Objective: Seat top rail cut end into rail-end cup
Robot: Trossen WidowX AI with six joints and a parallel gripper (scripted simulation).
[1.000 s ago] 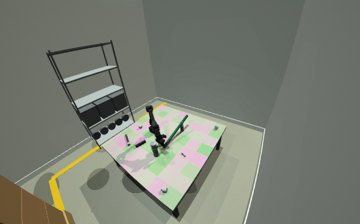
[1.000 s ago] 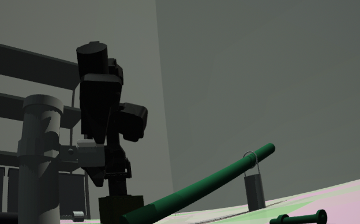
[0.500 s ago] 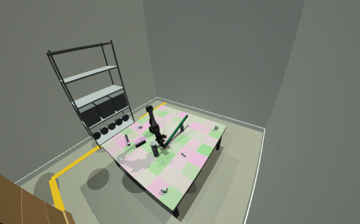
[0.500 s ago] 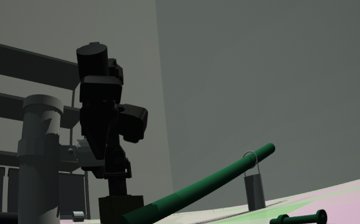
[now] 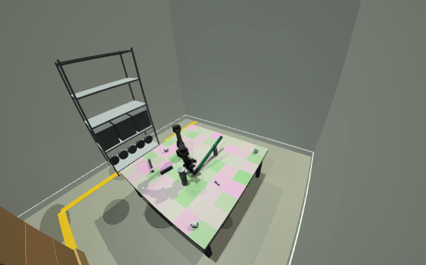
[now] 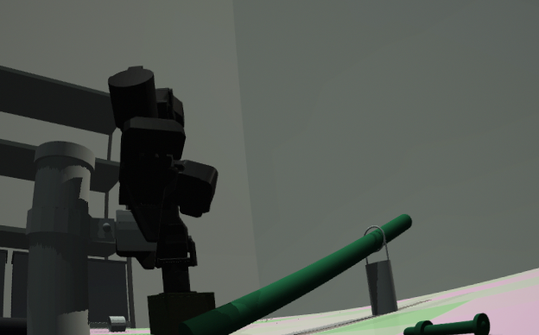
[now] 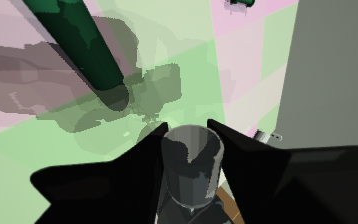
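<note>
Grey walls enclose a floor marked with a yellow stripe (image 5: 91,191); a metal shelf rack (image 5: 67,62) stands beside the checkered pink-and-green tabletop (image 5: 241,177). Black arm (image 5: 180,143): rises from the tabletop's far edge and folds forward and down, its wrist pitched toward the big post (image 6: 59,263). Green top rail (image 6: 301,276): a long round bar lying at a slant, its far end raised and passing through the wire loop cap (image 6: 376,235) on a short grey line post (image 6: 381,287), its cut end low on the tabletop (in the wrist view this blunt end (image 7: 111,80) lies ahead of and to the left of the cup, apart from it). Brace band (image 6: 58,218): a darker collar high on the post, under the post cap (image 6: 64,153). Rail-end cup (image 7: 192,162): a grey open-mouthed cylinder projecting sideways from the band. Gripper (image 7: 187,129): its two black fingers are clamped on the cup's sides. A small green bolt (image 6: 447,325) lies near the tabletop's front.
</note>
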